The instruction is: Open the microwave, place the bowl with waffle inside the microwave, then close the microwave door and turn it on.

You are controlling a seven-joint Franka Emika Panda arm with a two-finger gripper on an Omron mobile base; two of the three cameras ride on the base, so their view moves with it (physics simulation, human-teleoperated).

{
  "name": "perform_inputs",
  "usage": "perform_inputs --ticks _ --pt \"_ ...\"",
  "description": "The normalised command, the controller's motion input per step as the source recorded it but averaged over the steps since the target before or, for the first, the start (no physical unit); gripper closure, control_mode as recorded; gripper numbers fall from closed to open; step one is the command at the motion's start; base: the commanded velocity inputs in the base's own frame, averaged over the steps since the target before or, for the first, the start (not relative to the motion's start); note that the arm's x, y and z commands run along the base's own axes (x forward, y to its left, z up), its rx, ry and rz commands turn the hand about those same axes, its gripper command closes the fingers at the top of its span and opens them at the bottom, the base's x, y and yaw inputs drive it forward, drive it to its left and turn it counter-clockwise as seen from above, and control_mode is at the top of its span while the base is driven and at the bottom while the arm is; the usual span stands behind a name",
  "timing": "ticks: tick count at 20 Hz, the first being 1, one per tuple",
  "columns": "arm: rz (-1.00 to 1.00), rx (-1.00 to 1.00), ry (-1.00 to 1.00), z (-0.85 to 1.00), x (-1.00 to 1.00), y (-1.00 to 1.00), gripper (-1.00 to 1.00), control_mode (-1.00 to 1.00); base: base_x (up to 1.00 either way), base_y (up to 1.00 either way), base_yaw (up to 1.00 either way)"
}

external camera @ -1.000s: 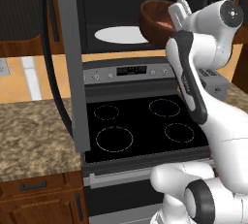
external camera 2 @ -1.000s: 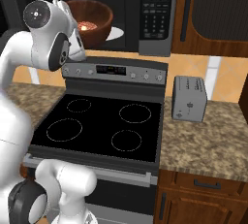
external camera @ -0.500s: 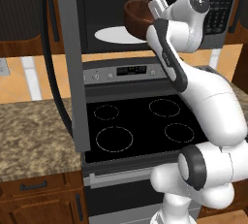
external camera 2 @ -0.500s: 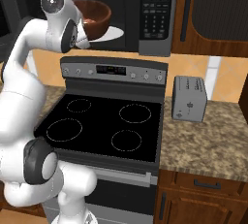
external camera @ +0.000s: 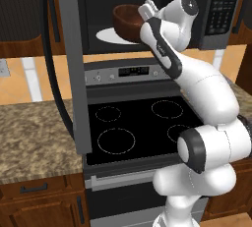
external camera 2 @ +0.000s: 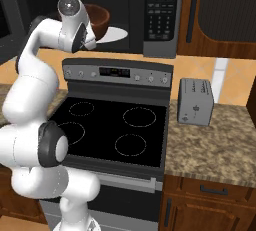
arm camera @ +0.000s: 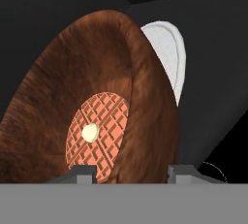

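Observation:
The microwave (external camera: 224,5) stands open above the stove, and the microwave door (external camera: 69,64) is swung out to the left. Inside the dark cavity, the dark-brown bowl (external camera: 127,22) (external camera 2: 98,19) is tilted over the white turntable (external camera: 109,36) (external camera 2: 116,34). I cannot tell whether it touches the turntable. My gripper (external camera: 144,14) (arm camera: 131,174) is shut on the bowl's rim, with a fingertip on each side of the wall. The waffle (arm camera: 97,133) lies in the bowl's bottom with a pale dab at its middle.
The black-topped stove (external camera: 138,127) sits below the microwave, its control panel (external camera 2: 117,71) just under my arm. A silver toaster (external camera 2: 196,101) stands on the granite counter (external camera 2: 215,145) to the right. Wooden cabinets flank the microwave.
My arm has reached further left and forward, carrying the bowl from the cavity's right front to over the turntable inside the microwave.

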Motion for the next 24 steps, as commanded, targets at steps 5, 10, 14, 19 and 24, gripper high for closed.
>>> perform_inputs --ticks 5,10,14,19,24 --pt "0.01 0.0 0.0 -0.08 0.59 0.0 1.0 -1.0 0.0 0.0 0.0" --pt "0.0 0.0 0.0 -0.02 0.65 0.0 1.0 -1.0 0.0 0.0 0.0" --pt "0.0 -0.01 0.0 -0.22 0.47 0.0 1.0 -1.0 0.0 0.0 0.0" --pt "0.0 0.0 0.0 -0.43 0.23 0.0 1.0 -1.0 0.0 0.0 0.0" --pt "0.0 0.0 0.0 -0.1 0.03 0.0 1.0 -1.0 0.0 0.0 0.0"
